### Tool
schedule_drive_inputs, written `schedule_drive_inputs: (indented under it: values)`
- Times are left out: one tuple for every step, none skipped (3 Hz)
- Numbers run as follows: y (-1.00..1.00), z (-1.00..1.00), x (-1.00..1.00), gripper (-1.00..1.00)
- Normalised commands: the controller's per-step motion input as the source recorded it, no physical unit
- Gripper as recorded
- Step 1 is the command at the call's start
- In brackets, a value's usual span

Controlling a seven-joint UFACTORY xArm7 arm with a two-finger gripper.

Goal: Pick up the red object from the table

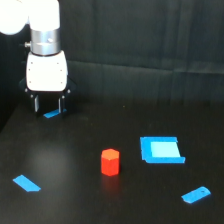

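One red object stands upright on the bench, well apart from the gripper, nearer the camera and toward the exterior view's right. The gripper hangs open and holds nothing, above a small blue piece at far left. Nothing blocks the path; a blue tape patch lies just right of the red object, and two blue strips lie nearer.

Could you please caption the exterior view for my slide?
Open gripper at upper left, far from the red object standing untouched on the table among blue pieces.

blue tape patch right-centre | blue strip lower left | blue tab lower right | blue bit upper left
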Motion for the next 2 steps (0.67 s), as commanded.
schedule_drive_inputs:
  values:
    - [0.05, -0.01, 0.12, 0.99]
    - [-0.32, -0.29, 0.35, 1.0]
